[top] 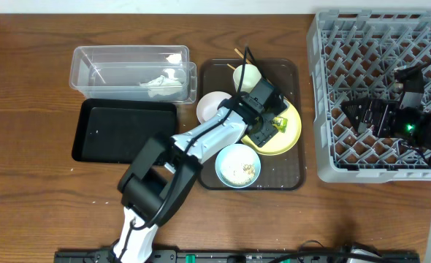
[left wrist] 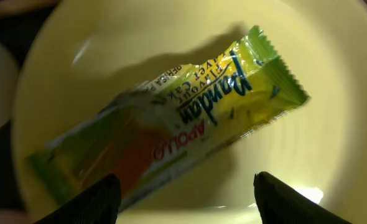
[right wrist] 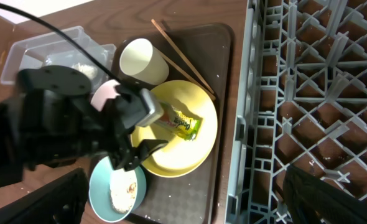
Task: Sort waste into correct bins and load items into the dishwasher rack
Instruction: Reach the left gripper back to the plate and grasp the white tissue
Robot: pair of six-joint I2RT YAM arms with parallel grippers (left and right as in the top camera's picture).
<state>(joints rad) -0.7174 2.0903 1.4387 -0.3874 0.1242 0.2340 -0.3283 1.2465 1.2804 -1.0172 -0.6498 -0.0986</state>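
**While both tools stand apart: stock of the table, front to back**

Where the table (top: 40, 204) lies nearest the robot's base, the first item is a blue bowl (top: 237, 165) at the front of a brown tray (top: 285, 175), with whitish food scraps (top: 242, 172) inside it.

- Black tray (top: 124, 131): left of the brown tray, flat on the table, nothing seen in it.
- Plate (top: 292, 135), yellow, round: on the brown tray behind the blue bowl, toward its right side.
- Wrapper (left wrist: 171, 124), green and orange: lying flat on the plate, slanted.
- Left tool (left wrist: 183, 208): hanging close over the plate. Its jaws are apart, one tip by the wrapper's near end. It grips nothing.
- Small bowl (top: 214, 106), pale: on the tray's left edge, just beside the plate.
- Cup (top: 245, 75), white: at the back of the tray, upright.
- Chopsticks (right wrist: 183, 56), a pair: slanting along the tray behind the cup and plate.
- Clear tub (top: 128, 69): behind the black tray, holding crumpled paper (top: 164, 82) at its right end.
- Rack (top: 376, 44), grey lattice: right of the brown tray, from mid-table to the back.
- Right tool (top: 351, 117): over the rack, jaws spread wide, holding nothing.
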